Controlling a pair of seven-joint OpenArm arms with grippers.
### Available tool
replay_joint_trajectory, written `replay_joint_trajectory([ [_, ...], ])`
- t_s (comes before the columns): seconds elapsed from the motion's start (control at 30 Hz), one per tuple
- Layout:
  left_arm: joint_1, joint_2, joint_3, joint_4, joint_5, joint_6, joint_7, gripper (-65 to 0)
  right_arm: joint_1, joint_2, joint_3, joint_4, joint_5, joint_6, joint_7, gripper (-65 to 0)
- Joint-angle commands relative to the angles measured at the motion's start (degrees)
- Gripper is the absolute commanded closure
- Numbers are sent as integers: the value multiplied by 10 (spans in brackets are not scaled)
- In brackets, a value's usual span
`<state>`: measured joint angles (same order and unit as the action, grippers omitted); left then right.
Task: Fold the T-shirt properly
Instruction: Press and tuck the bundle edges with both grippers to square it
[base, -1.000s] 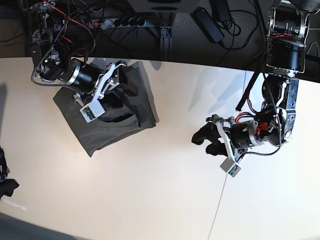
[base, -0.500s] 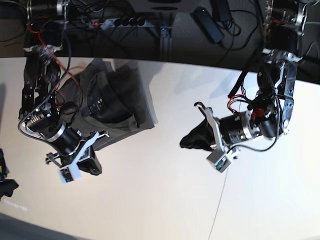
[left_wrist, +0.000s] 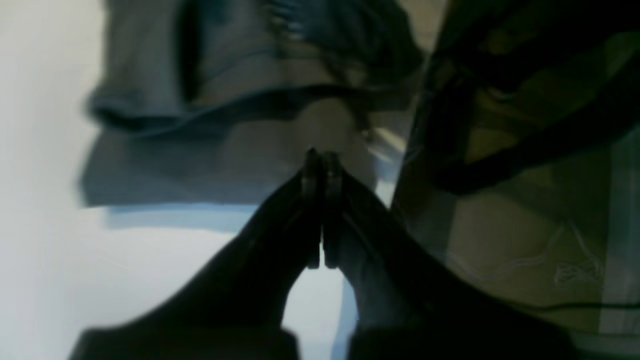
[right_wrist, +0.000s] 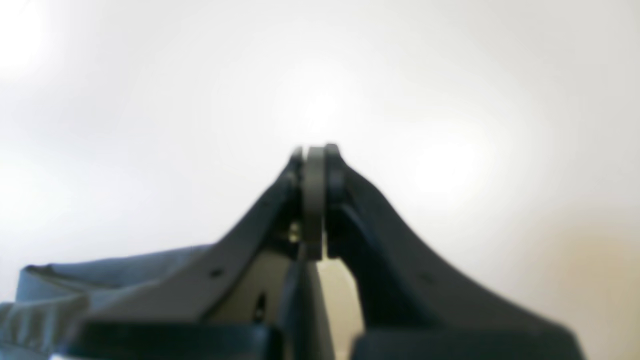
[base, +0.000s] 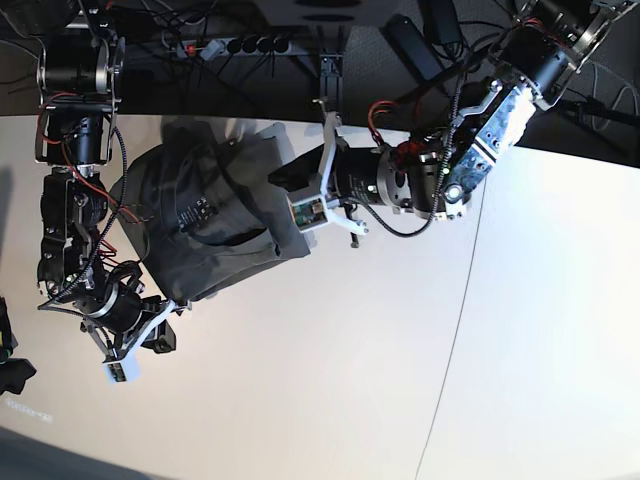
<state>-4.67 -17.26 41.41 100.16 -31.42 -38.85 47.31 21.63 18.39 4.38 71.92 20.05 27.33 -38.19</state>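
Left gripper (base: 290, 180) has swung across onto the T-shirt (base: 215, 215); jaws closed.

Readable text: none in any view.
T-shirt (base: 215, 225): a small pale printed patch near its middle, too small to read.
Table (base: 380, 380) near left edge: faint pale marking, illegible.

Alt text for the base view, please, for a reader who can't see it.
A dark olive-grey T-shirt lies loosely folded at the far left of a white table. The left gripper, shut, is at the shirt's right edge, and the right gripper, also shut, is by its near left corner. Cables and a power strip run behind the table.
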Motion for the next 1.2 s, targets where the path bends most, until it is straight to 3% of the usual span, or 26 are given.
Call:
replay_joint_trajectory([
  [0.0,-9,13,10,-4,-2,-11,-20,0,16,6,-8,-1,3,30,14,0],
  [0.23,-14,82,26,-121,77,-11,-61,0,17,7,-94,-25,-17,29,7,0],
  [0.4,-50,83,9,-184,125,-11,-83,0,15,19,-100,-25,-14,29,-50,0],
  [0.57,-116,66,9,-257,163,-11,-163,0,-20,79,-100,-14,93,29,-91,0],
  [0.7,-172,79,9,-328,163,-11,-221,0,-86,120,-100,13,153,29,-104,0],
  [0.77,-197,95,9,-360,168,-11,-225,0,-127,127,-99,32,155,29,-105,0],
  [1.0,-247,151,9,-420,176,-11,-231,0,-245,108,-87,126,159,29,-105,0],
  [1.17,-269,160,9,-420,176,-11,-224,0,-269,81,-86,176,131,29,-104,0],
])
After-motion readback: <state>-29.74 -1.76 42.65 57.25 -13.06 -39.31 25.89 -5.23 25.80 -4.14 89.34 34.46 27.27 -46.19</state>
